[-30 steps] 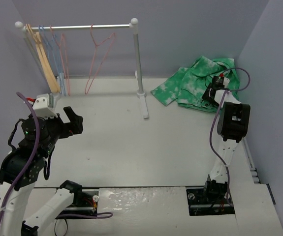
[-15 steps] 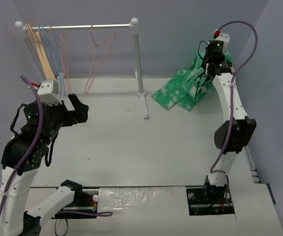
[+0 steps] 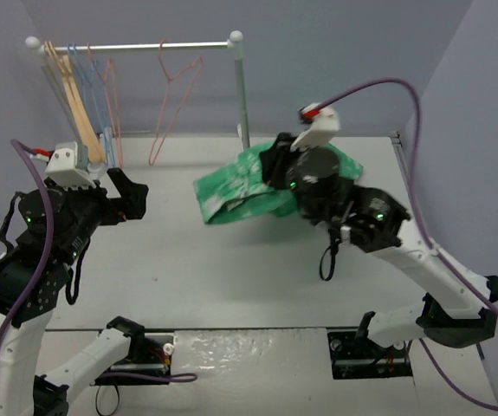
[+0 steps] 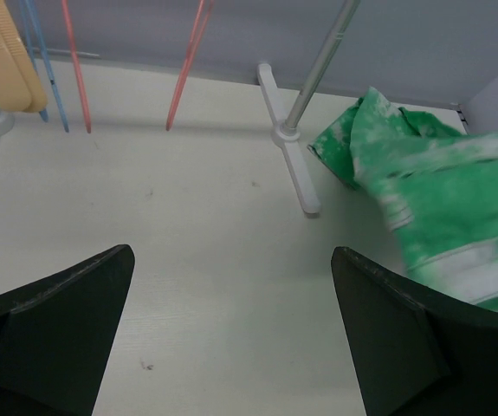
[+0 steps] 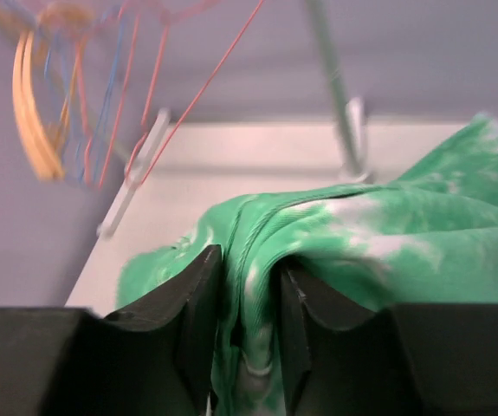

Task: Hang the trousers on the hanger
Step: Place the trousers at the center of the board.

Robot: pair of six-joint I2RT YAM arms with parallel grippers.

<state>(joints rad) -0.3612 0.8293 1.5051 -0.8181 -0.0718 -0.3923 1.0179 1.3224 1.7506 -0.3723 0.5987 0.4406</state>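
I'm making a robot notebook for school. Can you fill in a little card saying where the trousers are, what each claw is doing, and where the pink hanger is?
Garment: green tie-dye trousers, bunched up, in front of the rail's post
Right gripper: shut on a fold of the trousers
Left gripper: open, holding nothing
Hanger: pink wire hanger, hanging on the rail, apart from the other hangers
Trousers on hanger: not yet
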